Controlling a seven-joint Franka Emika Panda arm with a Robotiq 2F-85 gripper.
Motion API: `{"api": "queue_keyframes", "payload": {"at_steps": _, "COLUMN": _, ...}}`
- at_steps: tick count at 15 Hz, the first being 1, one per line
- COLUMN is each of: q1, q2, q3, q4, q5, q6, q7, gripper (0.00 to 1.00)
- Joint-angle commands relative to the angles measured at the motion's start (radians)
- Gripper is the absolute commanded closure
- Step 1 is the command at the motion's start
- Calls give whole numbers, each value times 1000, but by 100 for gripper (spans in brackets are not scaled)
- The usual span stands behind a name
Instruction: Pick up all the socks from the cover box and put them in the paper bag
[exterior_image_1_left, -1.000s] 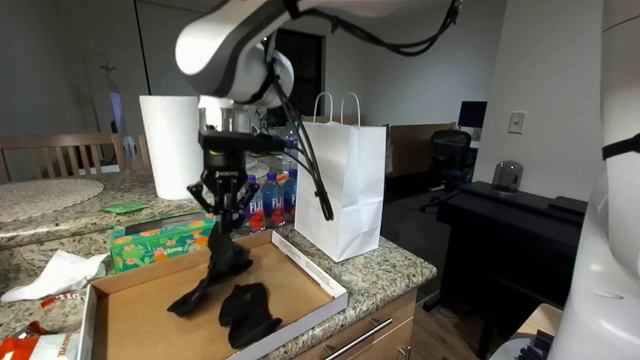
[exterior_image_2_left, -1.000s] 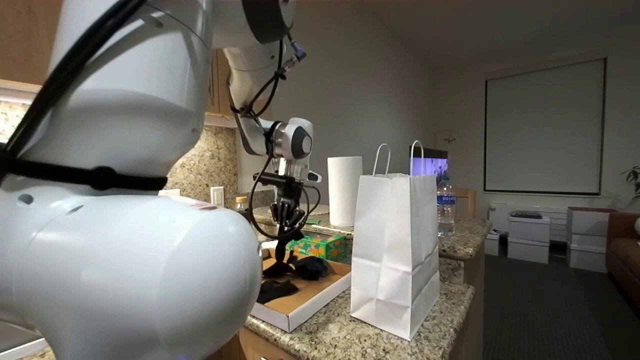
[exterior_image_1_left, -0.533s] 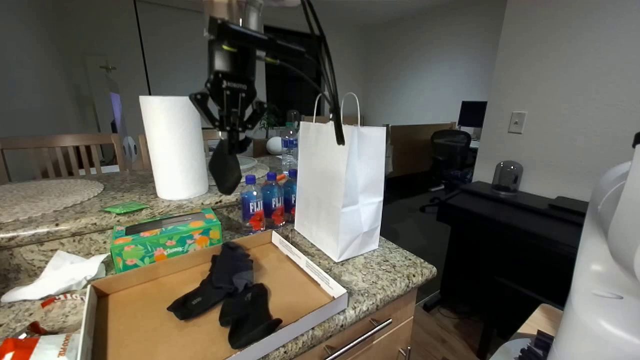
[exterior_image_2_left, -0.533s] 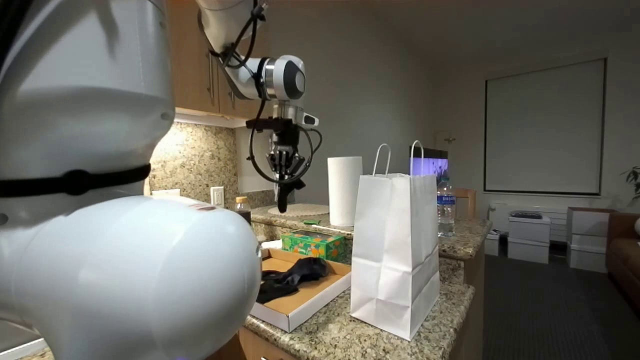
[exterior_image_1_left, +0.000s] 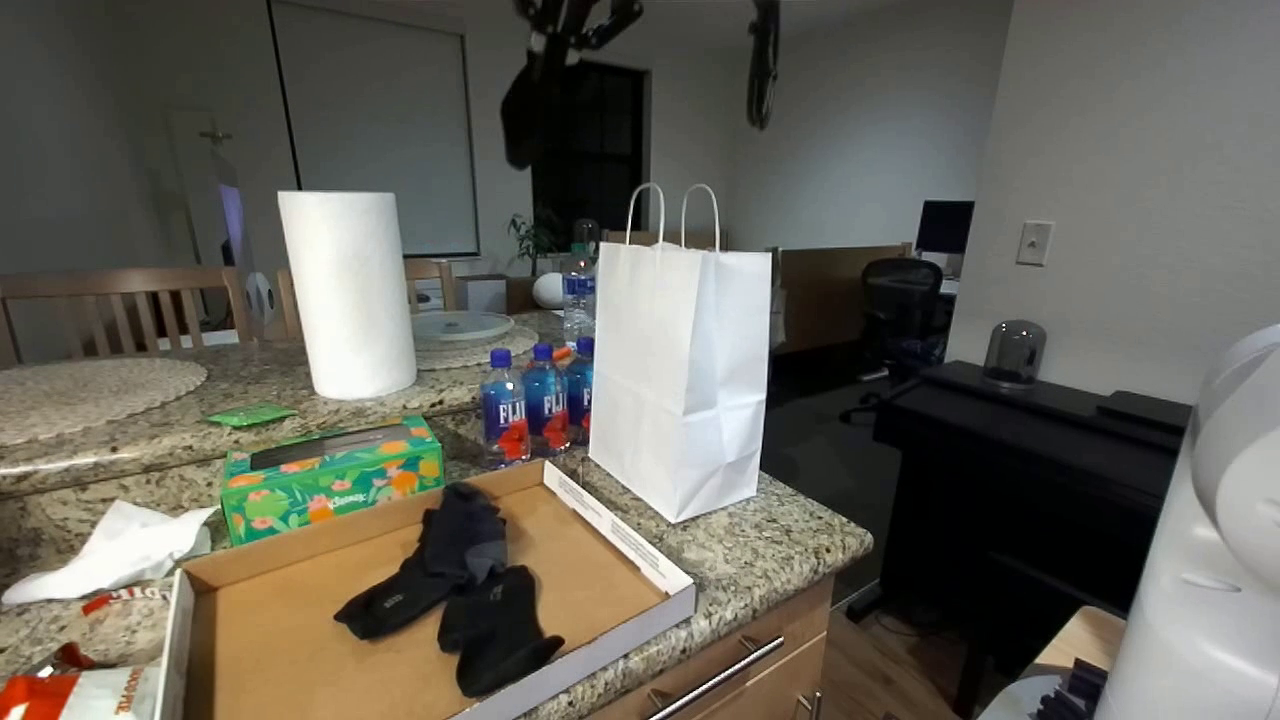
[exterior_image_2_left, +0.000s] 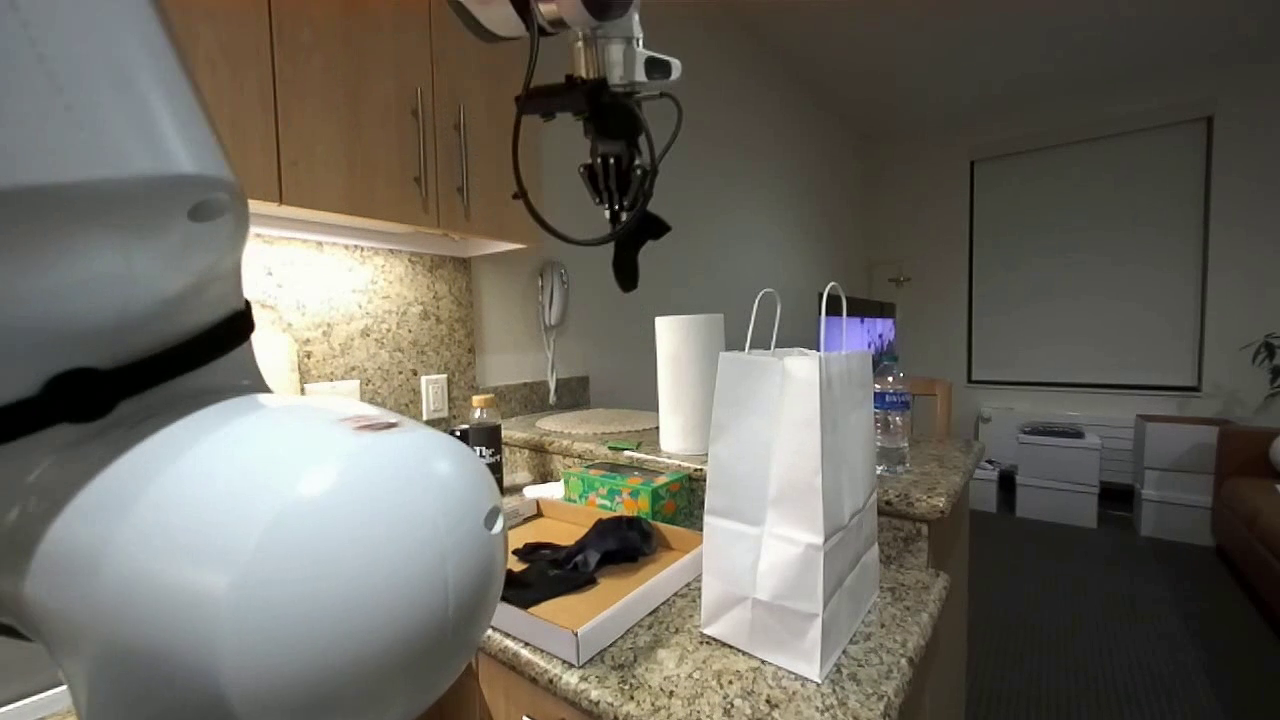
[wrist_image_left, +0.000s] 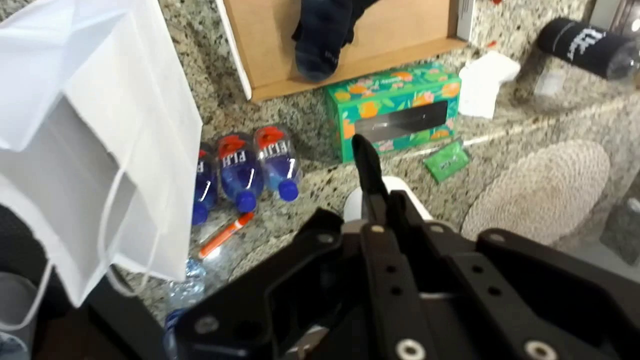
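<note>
Black fabric hangs from the gripper (exterior_image_2_left: 616, 208), which is closed narrowly upon one sock (exterior_image_2_left: 628, 258); in both exterior views it is in the upper part of the frame, well above the surface (exterior_image_1_left: 790, 535). In an exterior view, more socks (exterior_image_1_left: 450, 560) lie as a dark heap inside the brown cover box (exterior_image_1_left: 300, 620), at the lower left; how many, I cannot tell. To the right of the box, near to it, the white paper bag (exterior_image_1_left: 680, 380) stands upright, with two loop handles (exterior_image_1_left: 648, 184) above. In an exterior view the paper towel roll (exterior_image_2_left: 690, 385) appears between the held sock and the bag, lower in the frame, and the white arm (exterior_image_2_left: 260, 560) hides the left part of the box. Along its far side there is a green tissue box (exterior_image_1_left: 335, 475); three bottles (exterior_image_1_left: 547, 400) stand close to the bag, and crumpled white paper (exterior_image_1_left: 115, 550) lies at the left edge.

The bottles carry the word "FIJI", and the tissue box seems to say "Kleenex". On a dark bottle (exterior_image_2_left: 487, 440), left of the middle, only "The" is readable for me. The red-and-white packet (exterior_image_1_left: 85, 697), in the lower left corner, has letters too unclear to read fully.

Speckled stone makes the surface, which has two levels; pale wooden drawers (exterior_image_1_left: 800, 615) are below it. Behind are grey walls (exterior_image_1_left: 840, 170), an office chair (exterior_image_1_left: 900, 300) at the right of the frame and, in an exterior view, wooden cabinets (exterior_image_2_left: 350, 100) at the upper left.
</note>
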Motion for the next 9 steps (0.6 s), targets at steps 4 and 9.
{"api": "queue_keyframes", "payload": {"at_steps": 4, "q1": -179, "q2": -107, "q3": -144, "q4": -31, "q5": 56, "q6": 11, "q7": 30, "gripper": 92}}
{"api": "queue_keyframes", "payload": {"at_steps": 9, "q1": -286, "q2": -70, "q3": -197, "q4": -103, "q5": 86, "q6": 59, "q7": 116, "gripper": 92}}
